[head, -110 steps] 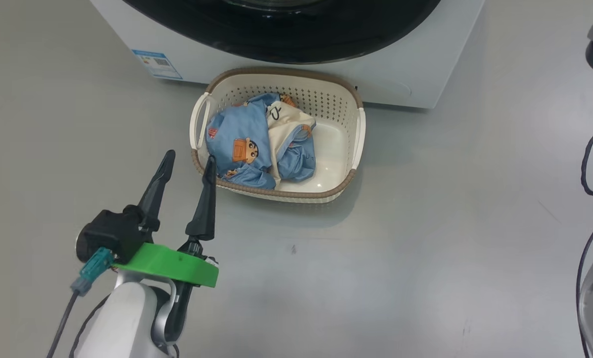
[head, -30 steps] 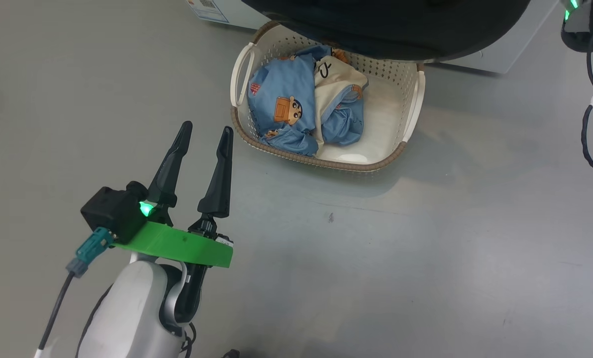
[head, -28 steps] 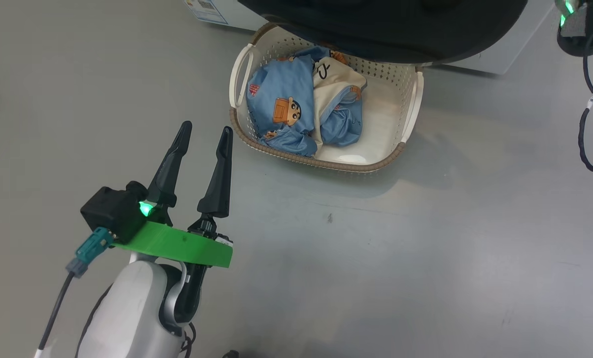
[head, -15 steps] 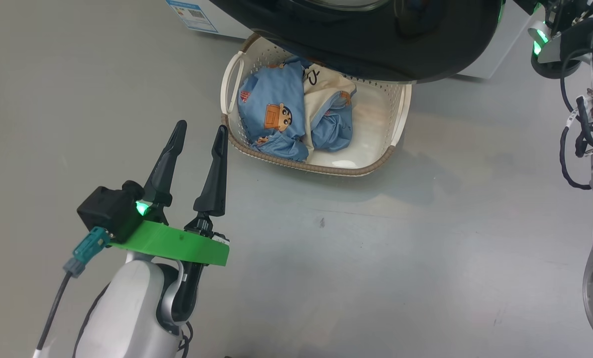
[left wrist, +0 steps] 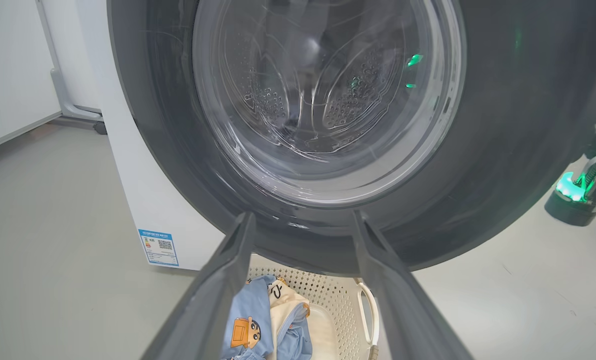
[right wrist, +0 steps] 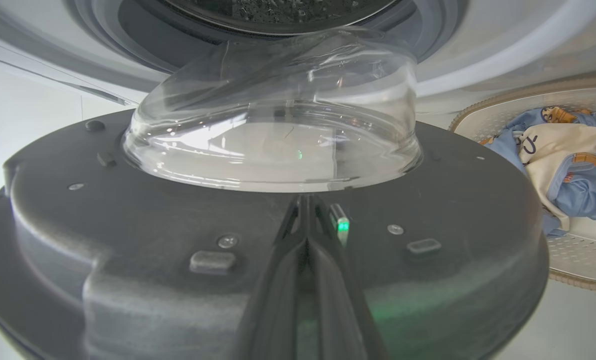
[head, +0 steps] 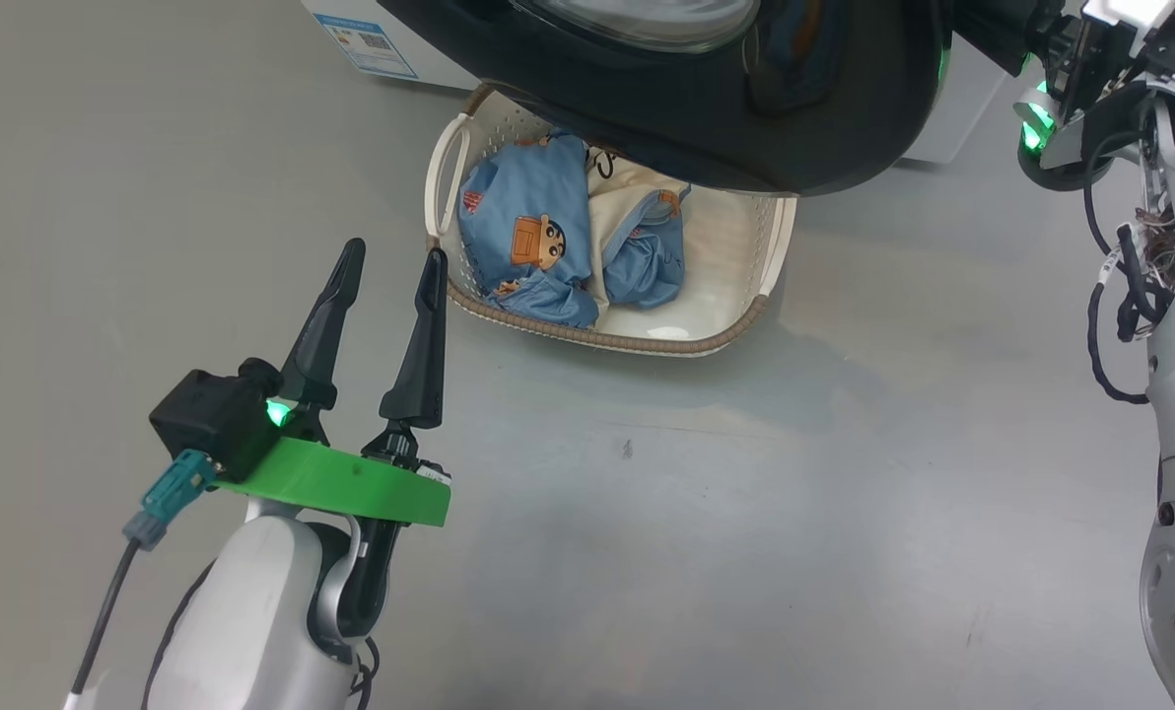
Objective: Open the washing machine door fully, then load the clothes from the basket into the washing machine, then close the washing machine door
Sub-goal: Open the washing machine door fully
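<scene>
The washing machine door (head: pixel 745 128), a glossy black ring with a clear glass bowl (right wrist: pixel 273 125), stands swung out over the far part of the basket (head: pixel 607 340). My right gripper (right wrist: pixel 305 200) is shut, its tips against the door's dark inner face (right wrist: pixel 128 225) just below the bowl. Light blue and cream clothes (head: pixel 523 232) lie in the basket's left half. My left gripper (head: pixel 393 249) is open with nothing in it, just left of the basket's near corner. In the left wrist view the left gripper (left wrist: pixel 303 218) faces the door's outer side (left wrist: pixel 503 150).
The white washing machine (left wrist: pixel 148 200) carries a blue label (head: pixel 366 44) at its lower left corner. Its steel drum and grey gasket (right wrist: pixel 278 10) show behind the door. My right arm (head: pixel 1169 325) with its cables stands along the right edge. Grey floor (head: pixel 745 542) surrounds the basket.
The door has swung out from the machine and now overhangs the basket. My right arm has come into the upper right. The head camera shifted; the left gripper stays open.
</scene>
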`<state>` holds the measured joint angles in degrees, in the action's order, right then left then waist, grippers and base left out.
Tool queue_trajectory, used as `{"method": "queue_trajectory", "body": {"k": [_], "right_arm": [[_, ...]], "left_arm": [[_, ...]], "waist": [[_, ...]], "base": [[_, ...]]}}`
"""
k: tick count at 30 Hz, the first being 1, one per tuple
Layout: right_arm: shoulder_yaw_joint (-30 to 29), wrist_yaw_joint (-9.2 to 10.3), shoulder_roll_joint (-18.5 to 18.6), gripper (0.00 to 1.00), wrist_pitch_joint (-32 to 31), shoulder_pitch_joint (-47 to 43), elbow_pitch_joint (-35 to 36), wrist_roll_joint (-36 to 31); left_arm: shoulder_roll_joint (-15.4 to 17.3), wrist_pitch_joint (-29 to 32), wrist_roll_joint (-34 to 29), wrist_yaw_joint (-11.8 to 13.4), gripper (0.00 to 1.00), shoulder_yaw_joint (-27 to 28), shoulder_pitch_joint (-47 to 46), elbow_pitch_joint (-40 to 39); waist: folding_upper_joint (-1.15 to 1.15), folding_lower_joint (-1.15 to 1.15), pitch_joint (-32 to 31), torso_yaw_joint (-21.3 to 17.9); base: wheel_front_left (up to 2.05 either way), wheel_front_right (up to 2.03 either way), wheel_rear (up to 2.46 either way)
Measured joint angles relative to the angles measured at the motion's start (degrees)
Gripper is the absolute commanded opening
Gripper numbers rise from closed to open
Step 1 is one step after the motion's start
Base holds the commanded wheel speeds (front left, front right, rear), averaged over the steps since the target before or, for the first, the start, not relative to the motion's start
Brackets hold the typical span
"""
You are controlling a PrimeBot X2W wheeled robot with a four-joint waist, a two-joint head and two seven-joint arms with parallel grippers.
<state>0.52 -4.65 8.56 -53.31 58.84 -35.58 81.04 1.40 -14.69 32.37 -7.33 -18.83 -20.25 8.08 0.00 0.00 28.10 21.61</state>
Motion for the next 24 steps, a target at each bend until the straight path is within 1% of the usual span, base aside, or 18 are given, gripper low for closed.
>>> {"method": "queue_trajectory", "body": {"k": [5, 12, 20, 21, 22, 23, 24], "right_arm": [[-0.10, -0.34, -0.02, 0.00, -0.21, -0.96, 0.68, 0.03], [-2.12, -0.60, 0.59, 0.00, 2.58, -2.53, 0.80, -0.01], [-4.05, -1.02, 0.46, 0.00, 4.82, -3.27, 1.74, 0.19], [-4.20, -1.19, 0.42, 0.09, 4.99, -3.41, 1.80, 0.41], [-4.23, -1.27, 0.42, 0.30, 5.26, -3.72, 1.91, 0.47], [-4.23, -1.29, 0.42, 0.45, 5.30, -4.18, 1.93, 0.47], [-4.27, -1.30, 0.40, 0.89, 5.57, -4.60, 1.93, 0.47]], "left_arm": [[0.00, 0.00, -0.13, 0.00, 1.00, 0.22, 0.03, 0.30], [0.00, 0.00, -0.21, 0.00, 1.00, 0.91, 0.26, 0.66], [0.01, 0.00, -1.24, 0.00, 1.00, 1.82, 0.59, 0.68], [0.01, 0.00, -1.18, 0.00, 1.00, 1.97, 0.71, 0.68], [0.01, 0.00, -1.14, 0.00, 1.00, 2.05, 0.83, 0.68], [0.02, 0.00, -1.20, 0.00, 1.00, 2.12, 0.96, 0.69], [0.01, 0.00, -1.20, 0.00, 1.00, 2.22, 1.02, 0.67]], "waist": [[0.00, 0.00, -0.36, -0.39], [0.00, 0.00, -1.57, -1.22], [0.00, 0.00, -2.70, -2.66], [0.00, 0.00, -2.82, -2.86], [0.00, 0.00, -2.93, -3.07], [0.00, 0.00, -3.04, -3.28], [0.00, 0.00, -3.14, -3.50]], "base": [[0.00, 0.00, 0.00], [0.00, 0.00, 0.00], [0.00, 0.00, 0.00], [0.00, 0.00, 0.00], [0.00, 0.00, 0.00], [0.00, 0.00, 0.00], [0.00, 0.00, 0.00]]}}
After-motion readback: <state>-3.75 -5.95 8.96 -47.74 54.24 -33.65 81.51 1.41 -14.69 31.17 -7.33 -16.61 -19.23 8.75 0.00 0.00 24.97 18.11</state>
